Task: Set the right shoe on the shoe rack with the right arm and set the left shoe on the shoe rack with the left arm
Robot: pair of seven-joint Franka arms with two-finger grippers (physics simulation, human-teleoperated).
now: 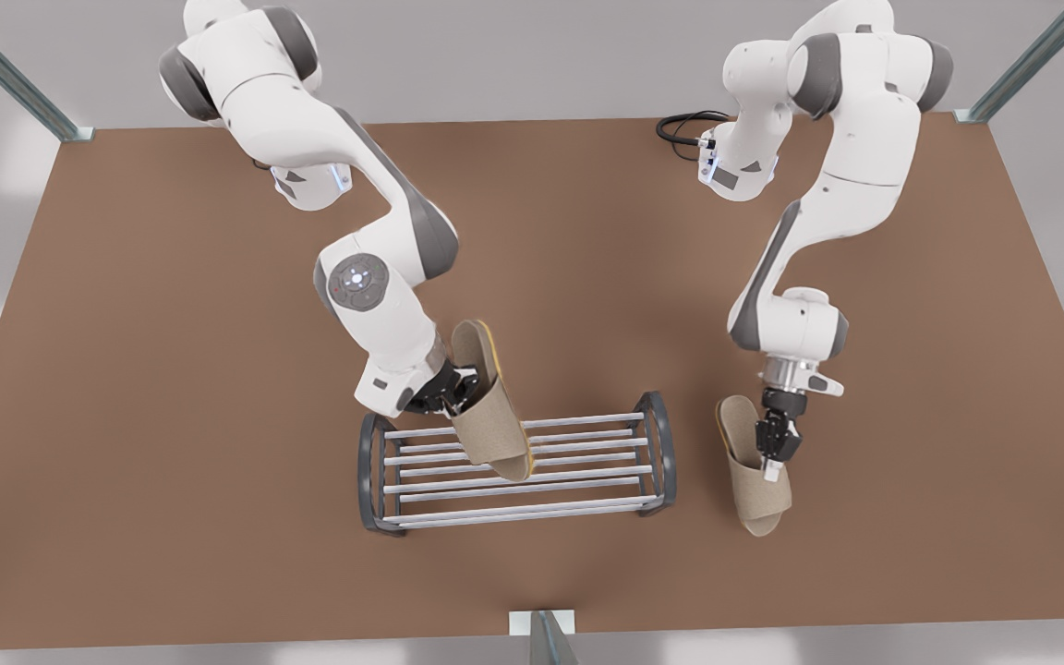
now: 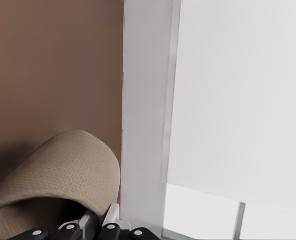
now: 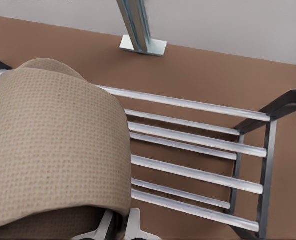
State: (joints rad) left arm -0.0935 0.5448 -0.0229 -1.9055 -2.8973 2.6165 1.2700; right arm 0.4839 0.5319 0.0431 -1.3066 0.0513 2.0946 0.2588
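Observation:
The shoe rack (image 1: 587, 504) stands near the table's front edge. On the front view's left, my right gripper (image 1: 461, 388) is shut on the strap of a tan slipper (image 1: 493, 427), tilted toe-down over the rack's left half. The right wrist view has that slipper (image 3: 52, 145) above the rack bars (image 3: 198, 175), with my right gripper (image 3: 120, 226) under it. My left gripper (image 1: 775, 451) is shut on the other tan slipper (image 1: 755, 499), just off the rack's end on the front view's right. In the left wrist view this slipper (image 2: 62, 170) sits beside my left gripper (image 2: 95, 227).
The brown table (image 1: 172, 416) has open room on both sides of the rack. A metal post (image 1: 546, 637) stands at the front edge, with the same post (image 3: 137, 30) beyond the rack in the right wrist view. A black cable (image 1: 680, 127) lies at the back.

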